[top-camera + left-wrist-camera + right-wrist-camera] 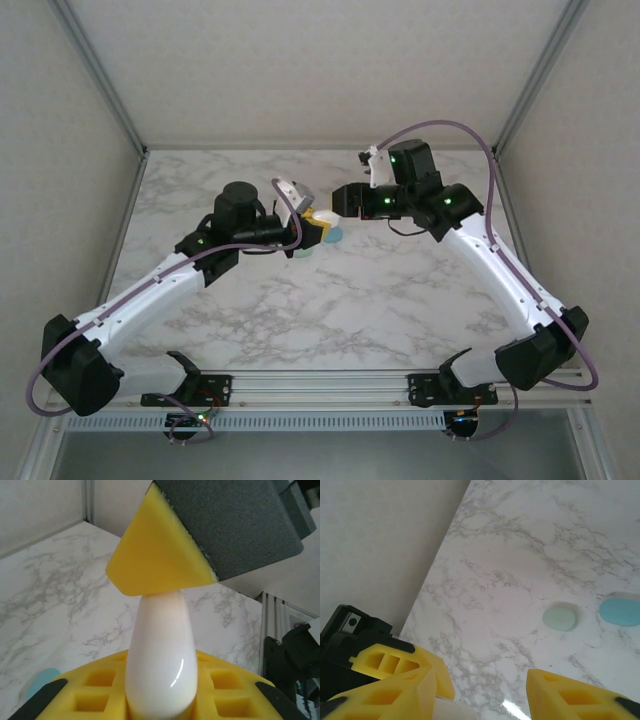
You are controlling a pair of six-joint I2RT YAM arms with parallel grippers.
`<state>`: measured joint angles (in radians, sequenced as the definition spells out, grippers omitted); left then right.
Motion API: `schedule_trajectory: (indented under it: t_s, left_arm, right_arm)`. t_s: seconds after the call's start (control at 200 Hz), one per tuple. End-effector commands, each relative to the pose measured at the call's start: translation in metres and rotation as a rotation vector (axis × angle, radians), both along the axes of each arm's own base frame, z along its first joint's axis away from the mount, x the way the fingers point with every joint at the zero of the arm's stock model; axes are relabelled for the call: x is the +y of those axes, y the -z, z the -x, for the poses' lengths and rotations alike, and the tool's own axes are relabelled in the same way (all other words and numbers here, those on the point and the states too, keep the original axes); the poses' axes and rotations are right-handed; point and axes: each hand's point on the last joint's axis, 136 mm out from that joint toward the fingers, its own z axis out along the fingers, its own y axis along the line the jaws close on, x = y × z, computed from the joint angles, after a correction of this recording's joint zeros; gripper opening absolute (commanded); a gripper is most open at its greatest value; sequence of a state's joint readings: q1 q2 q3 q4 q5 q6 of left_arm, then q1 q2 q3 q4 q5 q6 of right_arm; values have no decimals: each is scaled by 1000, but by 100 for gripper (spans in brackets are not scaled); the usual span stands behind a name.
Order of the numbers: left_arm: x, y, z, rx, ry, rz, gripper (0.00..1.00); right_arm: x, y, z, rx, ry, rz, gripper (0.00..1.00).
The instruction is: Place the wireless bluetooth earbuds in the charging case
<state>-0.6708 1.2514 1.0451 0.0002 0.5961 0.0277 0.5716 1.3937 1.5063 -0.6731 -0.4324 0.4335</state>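
- The marble table (330, 300) lies under both hands, which meet above its middle.
- The left arm (150, 290) and the right arm (500, 260) reach in from their own sides until their hands are tip to tip.
- The left gripper (318, 232) is clamped on the white case (160, 660). Its yellow fingers (100, 685) press in from both sides, and the case stands on edge between them.
- The right gripper (487, 685) has its fingers well apart. In the right wrist view, bare table shows through the gap between them.
- One yellow pad (155, 560) of the right gripper sits on the upper end of the white case and touches it. I cannot tell whether the other pad touches it too.
- The white case is glossy, rounded and taller than it is wide. It sticks up out of the left gripper's fingers, off the table, with the right gripper's pad directly above it.
- A pale mint rounded piece (561, 616) lies flat on the table beyond the right gripper's fingers. In the top view it is just beside the left gripper.
- A teal rounded piece (620, 611) lies next to the mint one, a little apart from it and close to both sets of fingertips.
- I cannot tell whether the mint and teal pieces are buds or cases.
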Motion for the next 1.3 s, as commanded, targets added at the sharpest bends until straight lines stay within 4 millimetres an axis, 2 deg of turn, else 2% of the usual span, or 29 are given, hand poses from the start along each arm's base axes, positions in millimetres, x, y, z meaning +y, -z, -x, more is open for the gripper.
schedule_trajectory:
  t_s: [0.0,0.145,0.255,0.405,0.521,0.786,1.091,1.296]
  left_arm:
    - [-6,-40,-3,-70,9,110,12]
    - [-7,-22,-2,-51,36,36,12]
    - [-6,-13,0,-54,42,26,13]
    - [-6,13,0,-56,53,-49,13]
    - [-9,51,-3,44,67,-157,13]
    - [-24,154,-7,369,47,-308,12]
    - [-48,231,-17,710,-29,-395,13]
    - [-47,270,-21,832,-101,-479,15]
  right_arm:
    - [-2,5,14,7,-31,16,51]
    - [-12,-1,5,-34,42,40,53]
    - [-28,-9,-3,-92,140,61,56]
    - [-55,-14,-8,-135,272,72,59]
    - [-71,-1,-11,-102,338,103,61]
    - [-86,30,-11,-18,393,133,61]
    - [-102,58,-8,42,448,157,62]
    - [-110,69,-7,59,471,167,62]
